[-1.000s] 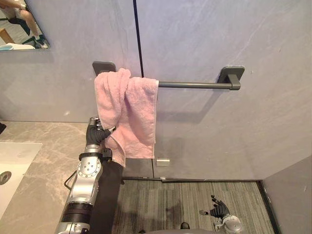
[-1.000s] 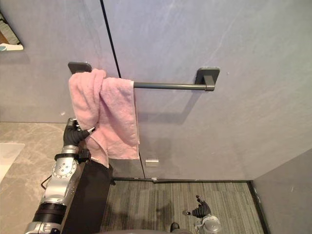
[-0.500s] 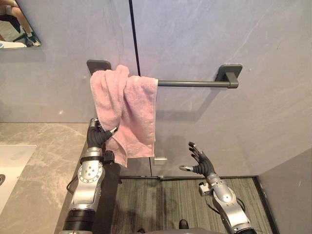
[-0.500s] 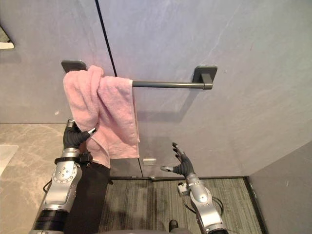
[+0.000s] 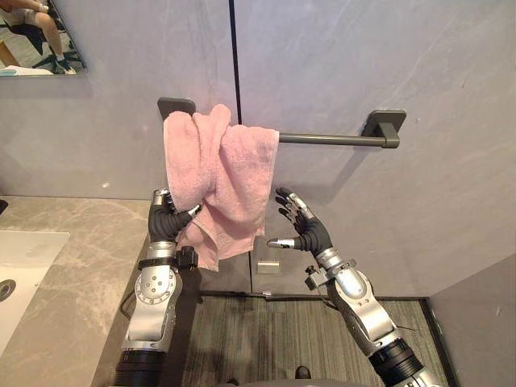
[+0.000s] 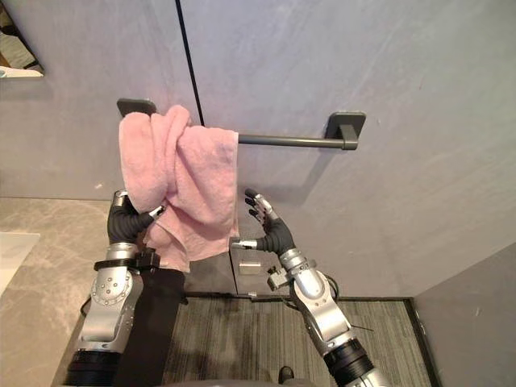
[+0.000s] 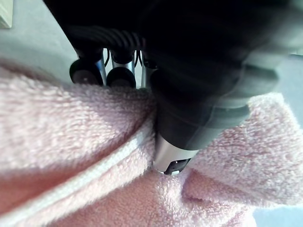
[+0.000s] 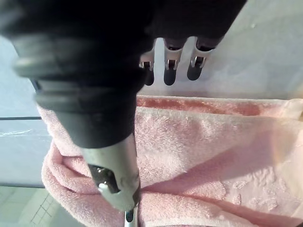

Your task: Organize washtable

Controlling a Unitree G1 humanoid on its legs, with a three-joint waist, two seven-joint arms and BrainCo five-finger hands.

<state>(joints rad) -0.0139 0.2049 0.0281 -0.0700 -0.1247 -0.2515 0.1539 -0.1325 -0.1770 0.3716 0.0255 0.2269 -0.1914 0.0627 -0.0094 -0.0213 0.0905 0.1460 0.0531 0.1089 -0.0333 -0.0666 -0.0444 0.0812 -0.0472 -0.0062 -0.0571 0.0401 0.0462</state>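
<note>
left hand is pinching the towel at 7 o'clock, right hand is hovering spread open at 4 o'clock

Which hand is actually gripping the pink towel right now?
The left hand, curled on the pink towel's lower fold; the right hand is open, fingers spread beside it.

No legible txt, labels or nos.

The pink towel covers the left end of the rail, while the sink and the mirror are cut off at the edge.
</note>
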